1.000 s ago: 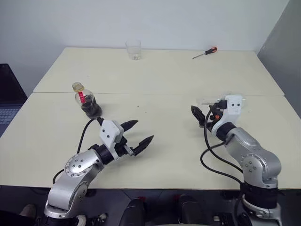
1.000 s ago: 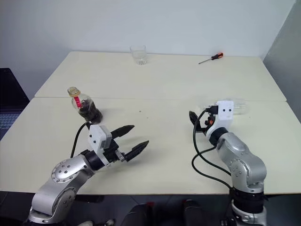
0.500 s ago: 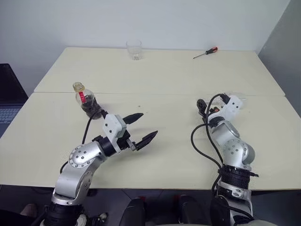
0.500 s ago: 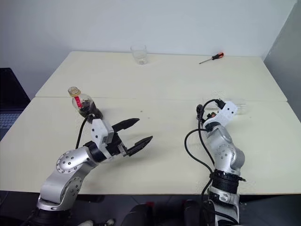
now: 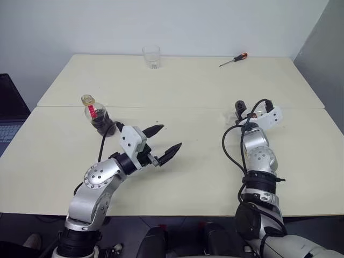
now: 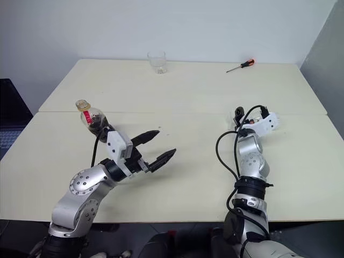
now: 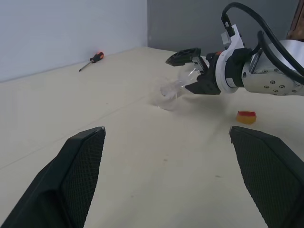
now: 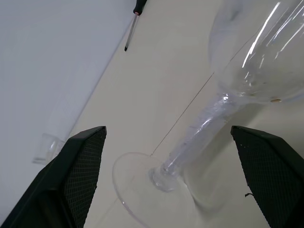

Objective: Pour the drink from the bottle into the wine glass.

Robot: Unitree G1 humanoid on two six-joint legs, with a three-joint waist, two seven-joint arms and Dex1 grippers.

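Tabletop: wine glass (image 8: 223, 109) between right pincer (image 7: 189, 71) fingers (spread)

Clear tumbler (image 5: 152, 56) and red-handled screwdriver (image 5: 233, 59) well apart at far edge of cream table (image 5: 183, 86); laptop (image 5: 9, 110) off left side.

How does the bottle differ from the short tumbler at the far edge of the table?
The bottle holds dark drink; the tumbler looks empty. The bottle has a narrow neck with a yellow cap; the tumbler is open-topped. The bottle stands nearer the robot, the tumbler far back. Both are clear.
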